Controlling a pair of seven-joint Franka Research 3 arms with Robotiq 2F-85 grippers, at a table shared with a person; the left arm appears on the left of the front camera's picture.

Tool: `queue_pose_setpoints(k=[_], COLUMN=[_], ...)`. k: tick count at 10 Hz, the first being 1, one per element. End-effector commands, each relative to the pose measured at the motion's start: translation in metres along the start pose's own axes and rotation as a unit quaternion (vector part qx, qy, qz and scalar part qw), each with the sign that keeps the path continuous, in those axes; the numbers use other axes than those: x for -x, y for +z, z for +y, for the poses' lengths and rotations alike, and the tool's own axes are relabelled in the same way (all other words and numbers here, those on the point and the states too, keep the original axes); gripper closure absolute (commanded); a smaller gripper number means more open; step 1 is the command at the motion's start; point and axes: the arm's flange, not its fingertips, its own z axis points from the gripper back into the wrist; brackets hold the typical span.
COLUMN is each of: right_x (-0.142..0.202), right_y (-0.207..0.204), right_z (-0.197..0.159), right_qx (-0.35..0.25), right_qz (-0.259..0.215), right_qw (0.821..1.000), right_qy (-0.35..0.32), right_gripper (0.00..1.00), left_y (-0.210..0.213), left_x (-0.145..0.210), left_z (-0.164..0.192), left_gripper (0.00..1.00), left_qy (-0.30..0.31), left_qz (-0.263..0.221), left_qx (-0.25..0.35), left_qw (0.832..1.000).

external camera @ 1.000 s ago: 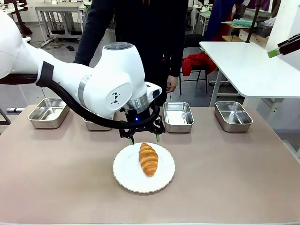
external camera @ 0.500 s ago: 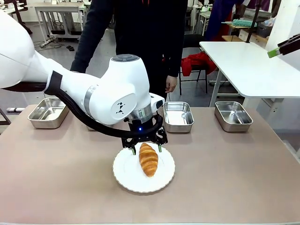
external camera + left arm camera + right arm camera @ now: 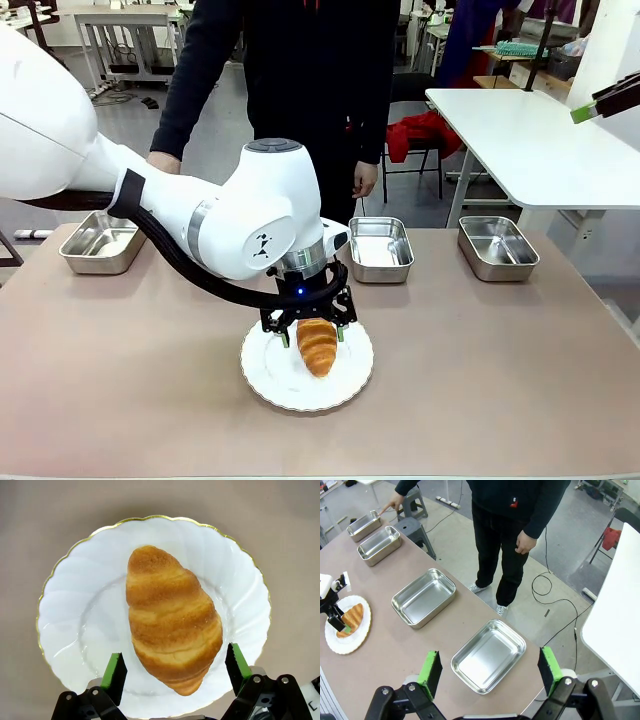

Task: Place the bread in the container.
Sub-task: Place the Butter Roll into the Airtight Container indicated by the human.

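The bread (image 3: 318, 350) is a golden-brown croissant lying on a round white plate (image 3: 268, 378) in the middle of the table. My left gripper (image 3: 310, 334) is down at the plate, open, with one green pad on each side of the bread's far end. In the left wrist view the bread (image 3: 170, 625) lies between my fingers (image 3: 114, 672), with small gaps to the pads. Several steel pans line the far edge; a person's hand (image 3: 160, 162) hangs above the leftmost container (image 3: 103, 240). High above the table, my right gripper (image 3: 490, 672) is open and holds nothing.
Two more pans (image 3: 380, 248) (image 3: 497, 247) sit at the far middle and far right. The left arm's bulk (image 3: 250, 215) hides part of the row. The person stands close behind the table. A white side table (image 3: 530, 140) is off to the right.
My left gripper has come down and toward me, from behind the plate to astride the bread's far end. The person's hand has come into sight above the leftmost pan.
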Motion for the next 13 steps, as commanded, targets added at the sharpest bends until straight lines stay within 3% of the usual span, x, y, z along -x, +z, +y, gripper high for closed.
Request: queue_pose_setpoints(k=[1, 7, 13], right_x=[-0.001, -0.001, -0.001], right_y=[0.000, 0.000, 0.000], right_z=[0.001, 0.001, 0.001], right_qx=[0.000, 0.000, 0.000], right_qz=[-0.002, -0.002, -0.002], right_qw=[1.000, 1.000, 1.000], right_qy=[-0.001, -0.001, -0.001], right_gripper=[0.00, 0.00, 0.00], left_y=[-0.006, -0.016, -0.015], left_x=[-0.001, -0.010, -0.018], left_z=[-0.006, -0.007, -0.009], left_gripper=[0.00, 0.00, 0.58], left_qy=[-0.004, -0.022, -0.027], left_qz=[-0.010, -0.014, -0.027], left_qx=[-0.010, -0.016, -0.032], left_qw=[1.000, 1.000, 0.999])
